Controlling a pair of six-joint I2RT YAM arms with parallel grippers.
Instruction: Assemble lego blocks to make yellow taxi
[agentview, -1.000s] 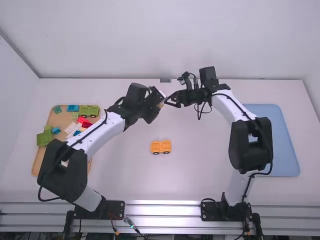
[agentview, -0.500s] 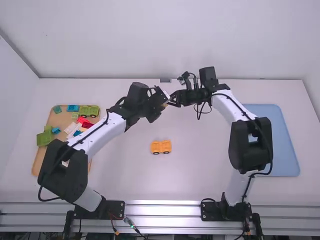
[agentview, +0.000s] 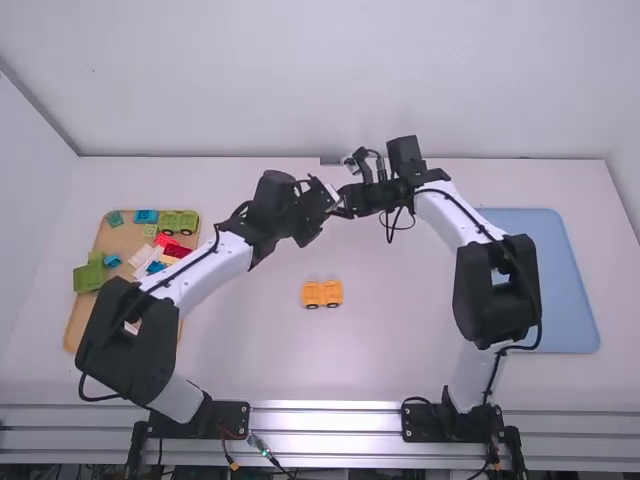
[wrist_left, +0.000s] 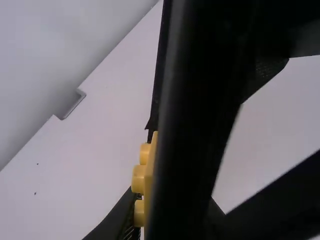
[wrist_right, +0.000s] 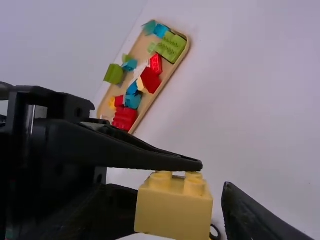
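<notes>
Orange wheeled base (agentview: 322, 293) on bench (agentview: 400, 350), approx. 6 o'clock from both grippers. L gripper (agentview: 328, 200): jaws pinching yellow studded brick (wrist_right: 175, 215), raised above bench. R gripper (wrist_right: 181, 189): jaws spread around brick, gap one side, wrist approx. 3 o'clock of it. Prob. handover next: R closes, L releases; brick's long axis unclear.

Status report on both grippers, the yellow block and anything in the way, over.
Left gripper holding yellow block. Right gripper open at the block. Wheeled base apart on table. Grippers crowd each other; possible bump.
</notes>
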